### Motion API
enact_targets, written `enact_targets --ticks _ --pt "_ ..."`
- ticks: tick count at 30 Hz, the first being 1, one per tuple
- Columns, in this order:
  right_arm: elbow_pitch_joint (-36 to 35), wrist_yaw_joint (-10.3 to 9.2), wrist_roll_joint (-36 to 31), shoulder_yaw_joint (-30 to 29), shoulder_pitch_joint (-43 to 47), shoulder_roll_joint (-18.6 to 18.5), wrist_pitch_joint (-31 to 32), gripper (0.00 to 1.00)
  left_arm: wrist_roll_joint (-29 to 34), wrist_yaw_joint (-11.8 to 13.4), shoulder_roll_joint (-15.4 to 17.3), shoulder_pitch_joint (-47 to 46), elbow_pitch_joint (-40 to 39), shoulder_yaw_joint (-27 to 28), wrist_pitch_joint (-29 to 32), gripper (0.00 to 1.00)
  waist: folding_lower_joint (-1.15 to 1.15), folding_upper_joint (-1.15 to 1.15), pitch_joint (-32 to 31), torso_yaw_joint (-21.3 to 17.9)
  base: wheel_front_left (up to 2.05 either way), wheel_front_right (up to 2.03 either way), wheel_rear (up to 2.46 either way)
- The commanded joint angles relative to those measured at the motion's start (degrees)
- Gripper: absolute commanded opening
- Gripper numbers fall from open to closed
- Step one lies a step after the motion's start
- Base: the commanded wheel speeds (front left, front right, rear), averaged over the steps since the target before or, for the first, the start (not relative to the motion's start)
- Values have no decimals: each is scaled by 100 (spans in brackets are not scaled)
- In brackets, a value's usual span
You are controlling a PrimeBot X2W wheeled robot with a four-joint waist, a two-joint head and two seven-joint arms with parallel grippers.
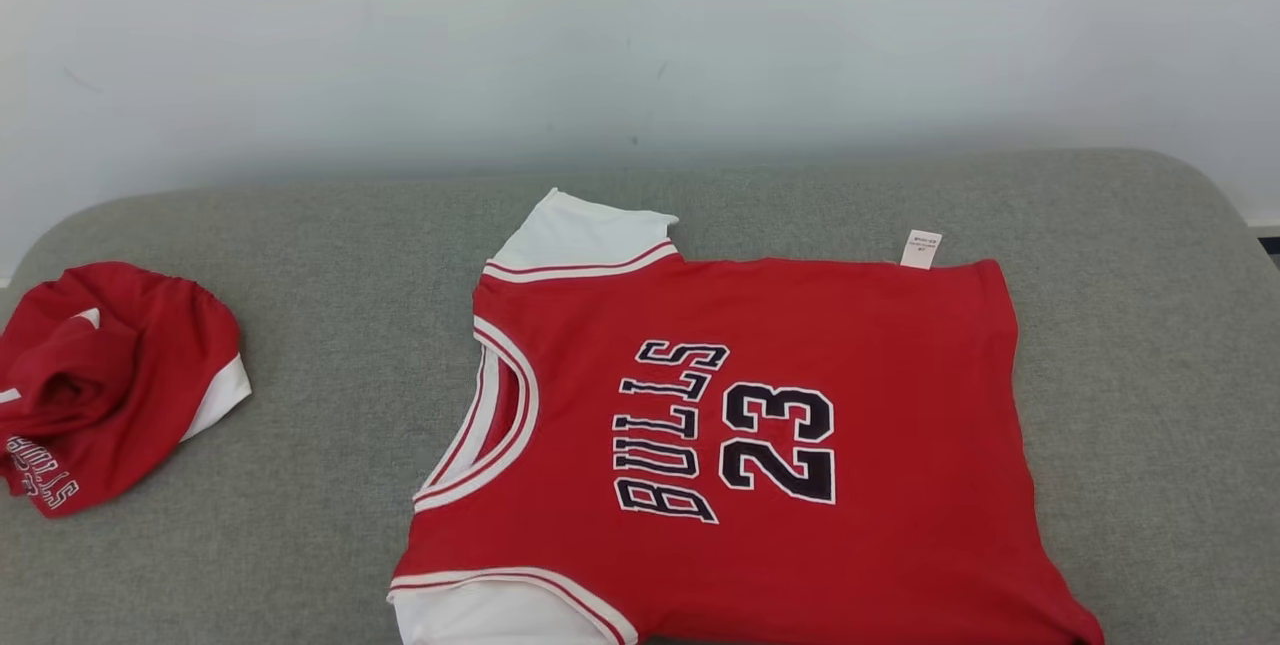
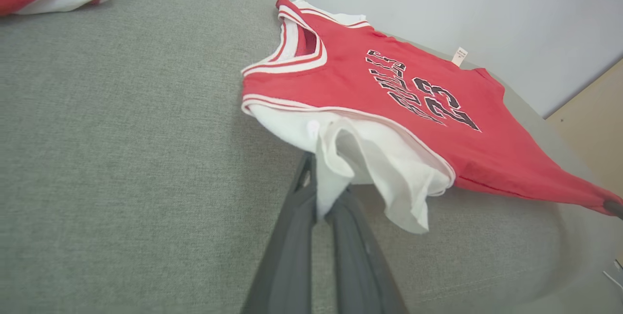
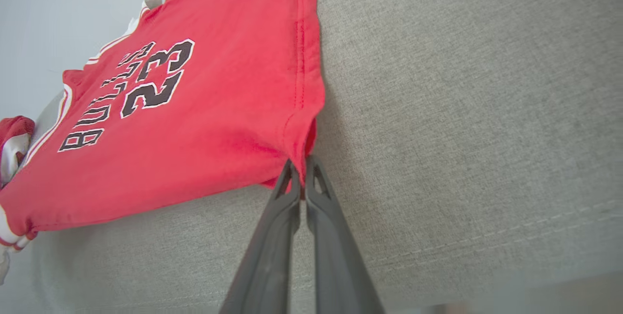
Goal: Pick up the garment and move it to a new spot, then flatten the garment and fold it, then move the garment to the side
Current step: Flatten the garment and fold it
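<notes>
Jersey [image 1: 760,425] in red, numbered 23, spread flat on grey cushion [image 1: 300,525] from centre toward 5 o'clock in head view, crumpled red garment [image 1: 110,385] at 9 o'clock, left wrist view, left gripper [image 2: 321,192] pinching jersey's white sleeve [image 2: 375,158] at 6 o'clock, right wrist view, right gripper [image 3: 302,165] clamped on red hem corner [image 3: 297,134] just below centre

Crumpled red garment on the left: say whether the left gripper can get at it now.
Probably not yet: the left gripper is shut on the jersey's white sleeve and must let go before reaching the crumpled garment.
</notes>
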Motion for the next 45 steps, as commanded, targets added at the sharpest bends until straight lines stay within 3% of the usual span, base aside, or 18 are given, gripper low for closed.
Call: enact_targets --ticks 1,8,15,25,32,36,37,38,39,40,41,42,45 --pt "-54 -16 -75 -61 46 55 31 0 51 -13 -45 44 13 64 -15 0 1 0 9 -14 0 0 0" --pt "-328 -16 -416 -547 224 567 383 0 293 -297 -302 -119 316 276 -15 0 1 0 125 -30 0 0 0" --pt "-546 -15 -517 -643 52 968 632 0 589 -589 -404 -490 442 484 -15 0 1 0 182 -136 0 0 0" --pt "-592 -15 -385 -659 -758 1070 1100 0 759 -938 -235 -1710 943 468 117 0 1 0 516 -376 0 0 0" --pt "-103 -15 -385 -725 -1639 1021 1289 0 815 -1156 -237 -2836 1834 328 276 0 1 0 836 -496 0 0 0" --pt "241 -15 -463 -645 -2068 954 1078 0 846 -1235 -283 -3364 2462 243 209 0 1 0 963 -521 0 0 0" --pt "344 -15 -508 -616 -2133 924 1013 25 841 -1252 -321 -3465 2602 214 186 0 1 0 975 -516 0 0 0" --pt "424 -15 -501 -584 -2202 915 943 82 854 -1254 -339 -3545 2750 176 172 0 1 0 983 -510 0 0 0" --pt "424 -15 -501 -584 -2202 915 943 82 854 -1254 -339 -3545 2750 176 172 0 1 0 983 -510 0 0 0" --pt "513 -15 -480 -555 -2263 921 887 100 890 -1268 -336 -3620 2874 138 136 23 1 0 985 -504 0 0 0" --pt "566 -15 -505 -495 -2303 887 829 100 912 -1278 -347 -3688 2998 115 117 96 1 0 981 -496 0 0 0" --pt "595 -15 -542 -451 -2328 839 735 100 925 -1288 -381 -3734 3108 90 85 100 1 0 969 -484 0 0 0" --pt "698 -15 -594 -324 -2258 728 477 100 907 -1290 -439 -3794 3332 142 24 100 1 0 897 -437 0 0 0"
